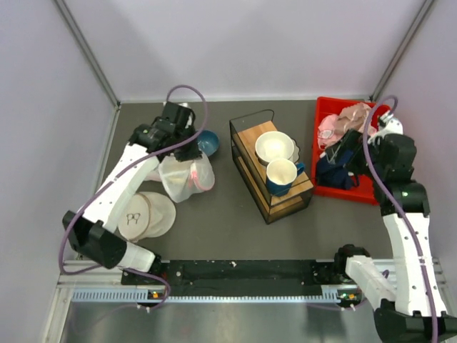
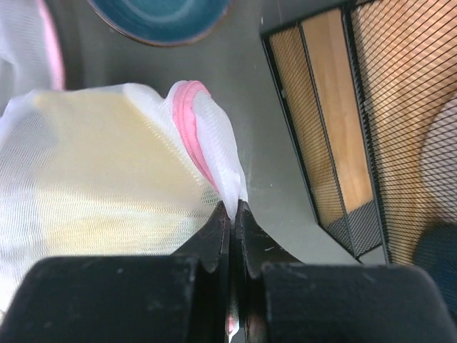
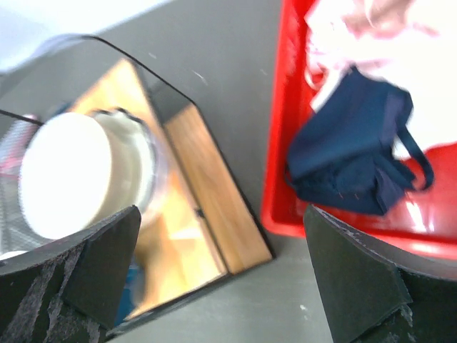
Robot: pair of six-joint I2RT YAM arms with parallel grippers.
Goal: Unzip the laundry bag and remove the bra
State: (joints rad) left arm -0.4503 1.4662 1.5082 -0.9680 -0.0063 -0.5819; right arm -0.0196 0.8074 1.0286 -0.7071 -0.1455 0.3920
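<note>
The laundry bag point(image 1: 187, 179), white mesh with pink zipper trim, sits left of centre on the table. My left gripper point(image 1: 187, 152) is over its top, shut on a fold of mesh and pink trim point(image 2: 193, 121); the pinch shows in the left wrist view point(image 2: 233, 209). Pale yellow of the bra point(image 2: 93, 179) shows through the mesh, and the rest of it is hidden. My right gripper point(image 1: 355, 156) is open and empty, held above the gap between the rack and the red bin point(image 3: 221, 214).
A black wire rack point(image 1: 275, 196) with a wooden shelf holds bowls and a blue cup. A red bin point(image 1: 360, 191) at the right holds pink garments and a navy cloth point(image 3: 350, 157). A blue bowl point(image 1: 208, 141) and a flat white round bag point(image 1: 146, 214) flank the laundry bag.
</note>
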